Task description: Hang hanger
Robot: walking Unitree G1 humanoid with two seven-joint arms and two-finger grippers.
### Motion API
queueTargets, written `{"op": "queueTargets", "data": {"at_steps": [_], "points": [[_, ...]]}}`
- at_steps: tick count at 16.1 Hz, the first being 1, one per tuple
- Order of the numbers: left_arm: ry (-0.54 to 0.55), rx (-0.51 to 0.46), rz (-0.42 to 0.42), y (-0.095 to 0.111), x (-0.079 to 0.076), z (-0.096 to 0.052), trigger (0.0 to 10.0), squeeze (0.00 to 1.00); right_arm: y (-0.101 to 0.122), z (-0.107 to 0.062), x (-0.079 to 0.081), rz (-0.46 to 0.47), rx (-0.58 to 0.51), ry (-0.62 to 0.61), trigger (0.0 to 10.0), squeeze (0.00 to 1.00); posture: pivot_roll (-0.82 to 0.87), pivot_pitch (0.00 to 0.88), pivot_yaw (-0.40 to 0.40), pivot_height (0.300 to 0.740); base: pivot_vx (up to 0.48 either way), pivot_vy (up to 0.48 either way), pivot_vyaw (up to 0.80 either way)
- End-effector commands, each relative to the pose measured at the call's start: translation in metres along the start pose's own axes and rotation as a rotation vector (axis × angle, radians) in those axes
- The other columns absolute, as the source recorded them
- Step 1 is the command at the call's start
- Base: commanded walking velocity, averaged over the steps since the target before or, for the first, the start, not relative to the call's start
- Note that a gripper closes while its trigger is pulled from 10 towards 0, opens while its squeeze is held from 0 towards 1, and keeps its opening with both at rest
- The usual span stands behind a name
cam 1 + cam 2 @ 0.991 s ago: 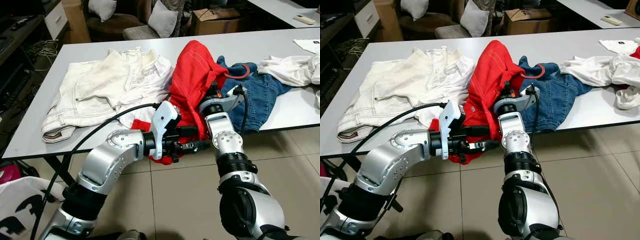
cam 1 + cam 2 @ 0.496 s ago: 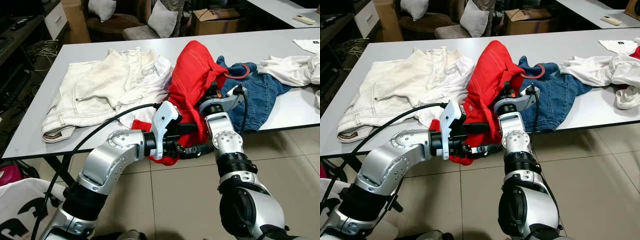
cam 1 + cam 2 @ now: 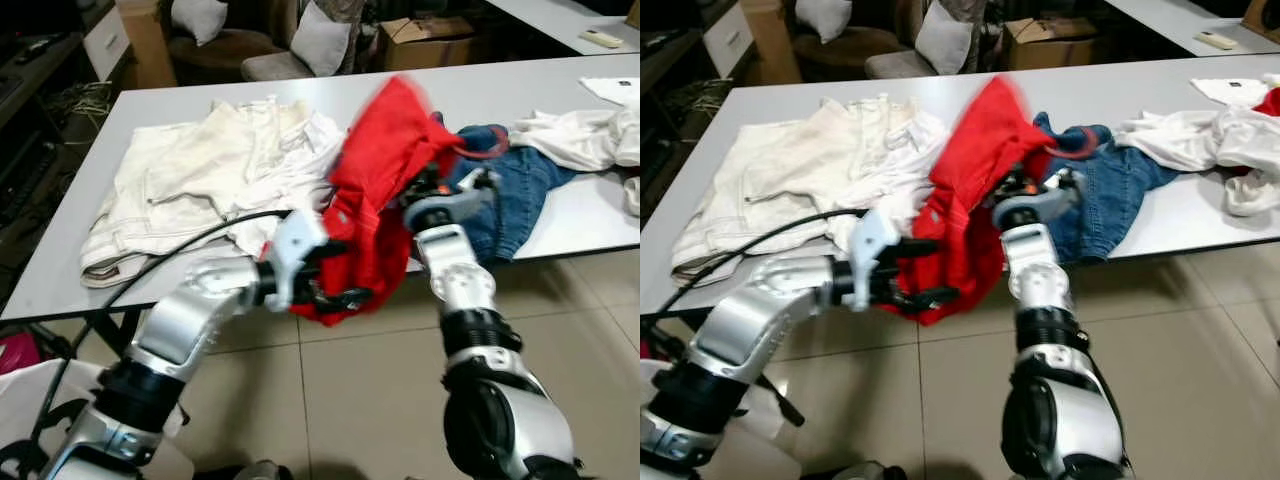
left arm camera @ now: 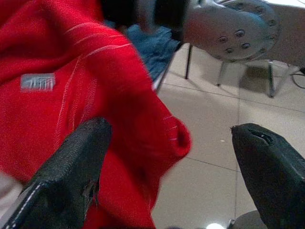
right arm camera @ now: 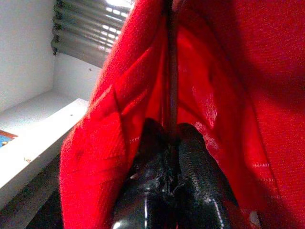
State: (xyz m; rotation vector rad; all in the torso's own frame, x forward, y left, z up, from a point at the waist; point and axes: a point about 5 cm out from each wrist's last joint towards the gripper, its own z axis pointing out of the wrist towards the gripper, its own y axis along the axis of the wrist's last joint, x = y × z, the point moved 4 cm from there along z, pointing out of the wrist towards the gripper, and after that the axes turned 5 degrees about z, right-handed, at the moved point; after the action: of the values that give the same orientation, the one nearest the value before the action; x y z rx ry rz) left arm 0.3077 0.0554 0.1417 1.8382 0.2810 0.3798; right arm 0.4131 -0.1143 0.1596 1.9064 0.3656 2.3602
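At the desk's (image 3: 200, 90) front edge we see the red garment (image 3: 380, 190) lifted, its lower hem hanging below the desktop. Right end effector (image 5: 174, 143) — fingers clamped on a thin dark rod inside the garment. Left end effector (image 4: 167, 162) — fingers spread wide at the hem.

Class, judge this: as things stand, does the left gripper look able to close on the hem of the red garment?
Probably yes. The left gripper is open, its fingers straddling the red garment hem, with nothing between them and the cloth.
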Motion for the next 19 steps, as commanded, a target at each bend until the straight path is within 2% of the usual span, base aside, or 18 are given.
{"op": "queueTargets", "data": {"at_steps": [1,3,6,7,8,9,12,13,14,15,16,17,19], "points": [[-0.016,-0.013,0.022,0.003,-0.004,0.001,10.0,1.0,-0.003,0.001,0.006,-0.01,0.012,0.024,10.0,0.0,-0.11,0.0,0.076,0.74,0.0,0.0,0.0],[-0.047,-0.022,0.009,0.003,-0.008,0.0,10.0,1.0,-0.002,-0.001,0.005,-0.01,0.009,0.021,10.0,0.0,-0.12,0.0,0.081,0.74,0.0,0.0,0.0],[-0.142,-0.156,0.012,0.024,-0.018,-0.008,10.0,1.0,0.001,-0.003,0.003,-0.018,0.011,0.018,10.0,0.0,-0.13,0.0,0.085,0.74,0.0,0.0,0.0],[-0.179,-0.212,0.021,0.037,-0.022,-0.008,10.0,1.0,0.002,-0.004,0.001,-0.026,0.014,0.01,10.0,0.0,-0.13,0.0,0.087,0.74,0.0,0.0,0.0],[-0.182,-0.247,-0.007,0.043,-0.022,-0.008,10.0,1.0,0.003,-0.005,0.0,-0.029,0.014,0.006,10.0,0.0,-0.14,0.0,0.09,0.74,0.0,0.0,0.0],[-0.183,-0.341,-0.074,0.059,-0.019,-0.011,10.0,1.0,0.003,-0.005,-0.001,-0.029,0.012,0.003,10.0,0.0,-0.14,0.0,0.092,0.74,0.0,0.0,0.0],[-0.212,-0.404,-0.105,0.069,-0.018,-0.021,10.0,1.0,0.004,-0.007,-0.002,-0.027,0.01,0.0,10.0,0.0,-0.14,0.0,0.094,0.74,0.0,0.0,0.0],[-0.068,-0.331,-0.08,0.054,0.001,-0.022,10.0,1.0,0.004,-0.007,0.002,-0.03,0.017,0.017,10.0,0.0,-0.14,0.0,0.098,0.74,0.0,0.0,0.0],[0.225,-0.201,-0.066,0.02,0.037,-0.03,10.0,0.98,0.005,-0.009,0.013,-0.038,0.028,0.071,10.0,0.0,-0.14,0.0,0.1,0.74,0.0,0.0,0.0],[0.343,-0.142,-0.076,0.002,0.05,-0.038,10.0,0.9,0.006,-0.011,0.019,-0.056,0.037,0.102,10.0,0.0,-0.14,0.0,0.097,0.74,0.0,0.0,0.0],[0.446,-0.133,-0.09,-0.01,0.058,-0.05,10.0,0.16,0.007,-0.015,0.027,-0.088,0.058,0.142,10.0,0.0,-0.13,0.0,0.091,0.74,0.0,0.0,0.0],[0.558,-0.137,-0.112,-0.022,0.064,-0.066,10.0,0.15,0.005,-0.023,0.039,-0.155,0.098,0.197,10.0,0.0,-0.13,0.0,0.087,0.74,0.0,0.0,0.0],[0.632,-0.14,-0.148,-0.029,0.059,-0.078,10.0,0.15,0.003,-0.032,0.056,-0.228,0.147,0.266,10.0,0.0,-0.1,0.0,0.068,0.74,0.0,0.0,0.53]]}}
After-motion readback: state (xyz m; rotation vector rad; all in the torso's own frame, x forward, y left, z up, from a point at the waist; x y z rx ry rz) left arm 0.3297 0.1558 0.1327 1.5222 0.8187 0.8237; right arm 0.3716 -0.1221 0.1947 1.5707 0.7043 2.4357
